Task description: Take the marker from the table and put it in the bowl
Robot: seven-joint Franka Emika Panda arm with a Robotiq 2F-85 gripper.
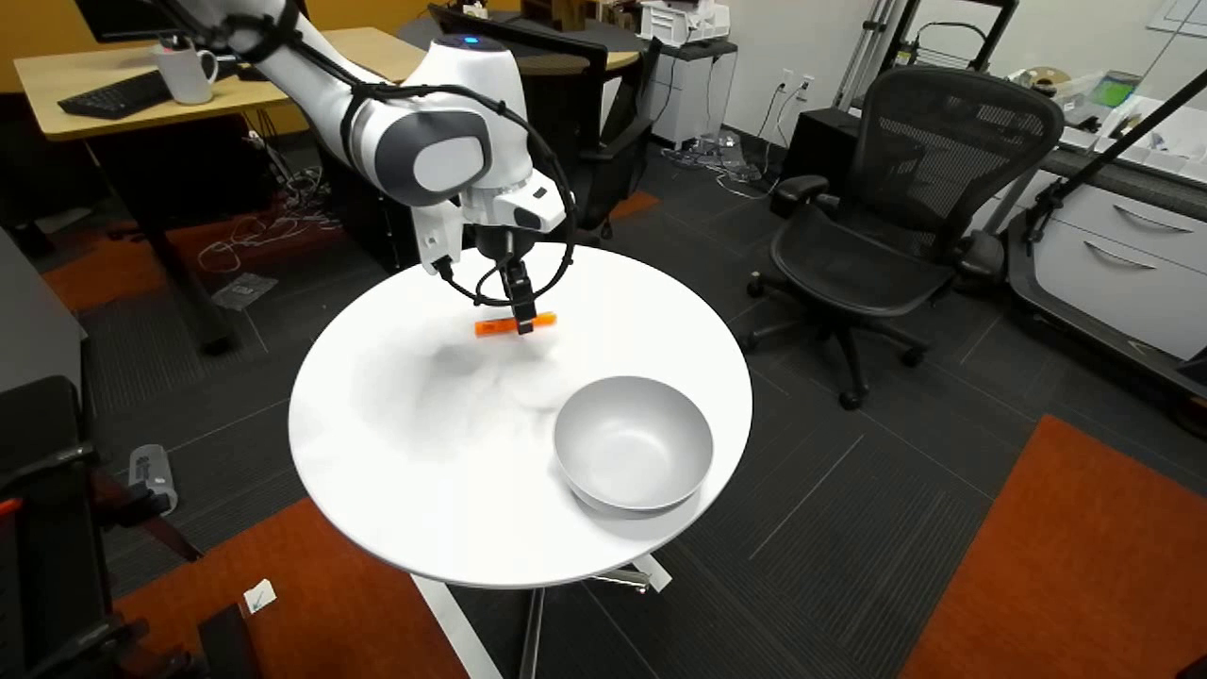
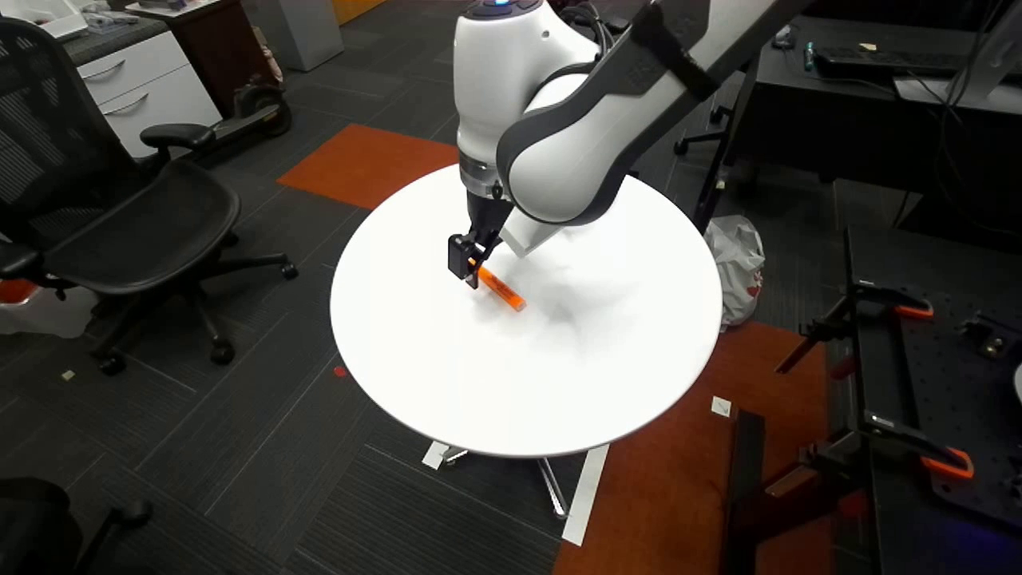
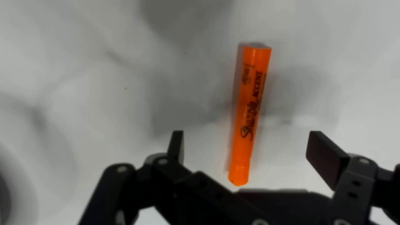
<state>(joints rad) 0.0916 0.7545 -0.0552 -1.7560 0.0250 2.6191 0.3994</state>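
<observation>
The orange marker (image 3: 248, 106) lies flat on the white round table (image 1: 396, 453). It also shows in both exterior views (image 1: 495, 327) (image 2: 503, 289). My gripper (image 3: 250, 150) points down over the marker, open, with one finger on each side of its lower part in the wrist view. A gap shows between the marker and each finger. In both exterior views the fingertips (image 1: 523, 325) (image 2: 471, 267) are low, at the marker's middle or one end, and partly cover it. The silvery-grey bowl (image 1: 632, 443) stands upright near the table's edge, away from the gripper, and looks empty.
A black cable (image 1: 561, 189) loops from the arm down beside the gripper. A black mesh chair (image 1: 896, 189) stands beyond the table. A wooden desk (image 1: 85, 80) with a mug and keyboard is behind the arm. A dark bench with clamps (image 2: 918, 383) stands beside the table.
</observation>
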